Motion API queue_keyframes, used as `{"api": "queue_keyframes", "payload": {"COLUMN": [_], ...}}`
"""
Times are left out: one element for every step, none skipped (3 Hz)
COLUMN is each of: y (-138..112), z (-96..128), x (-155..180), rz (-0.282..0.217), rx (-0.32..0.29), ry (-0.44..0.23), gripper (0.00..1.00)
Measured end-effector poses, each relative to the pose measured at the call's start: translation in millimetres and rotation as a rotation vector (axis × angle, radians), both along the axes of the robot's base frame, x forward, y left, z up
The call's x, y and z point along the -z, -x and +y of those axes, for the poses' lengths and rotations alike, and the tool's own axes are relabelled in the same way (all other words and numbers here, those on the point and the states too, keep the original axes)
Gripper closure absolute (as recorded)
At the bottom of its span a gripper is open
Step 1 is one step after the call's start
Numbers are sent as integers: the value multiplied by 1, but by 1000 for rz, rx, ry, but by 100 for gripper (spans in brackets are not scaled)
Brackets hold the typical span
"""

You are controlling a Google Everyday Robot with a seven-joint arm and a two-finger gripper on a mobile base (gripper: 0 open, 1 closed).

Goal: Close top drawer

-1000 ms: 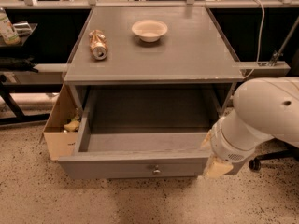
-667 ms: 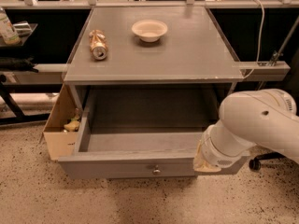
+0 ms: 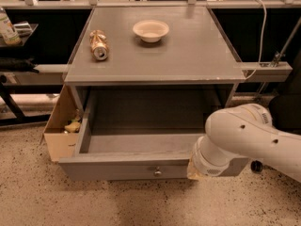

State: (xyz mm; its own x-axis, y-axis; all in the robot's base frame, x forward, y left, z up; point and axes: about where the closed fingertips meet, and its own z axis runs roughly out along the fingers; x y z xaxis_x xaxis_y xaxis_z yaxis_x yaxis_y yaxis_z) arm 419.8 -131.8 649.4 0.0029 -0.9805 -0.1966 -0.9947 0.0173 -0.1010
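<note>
The top drawer (image 3: 127,142) is pulled far out of the grey cabinet, a deep empty box with a flat front panel and a small round silver knob (image 3: 157,172) at its centre. My white arm comes in from the right, and its gripper end (image 3: 195,171) sits at the right end of the drawer front, just right of the knob. The arm's wrist hides the fingers.
The cabinet top (image 3: 188,55) holds a white bowl (image 3: 150,30) and a tipped can (image 3: 98,44). An open cardboard box (image 3: 60,126) with scraps stands against the drawer's left side. Dark shelving and cables lie at the sides, speckled floor in front.
My arm has swung left and down along the drawer front, from the right corner toward the knob. The drawer looks as far open as before.
</note>
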Motion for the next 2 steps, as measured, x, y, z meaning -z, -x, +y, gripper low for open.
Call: {"api": "queue_keyframes", "payload": {"y": [-2,-7], "z": [4,7], "x": [23,43], "rz": [3,12], "rx": [7,13], "ry": [-3,-18], "gripper": [100,97]}}
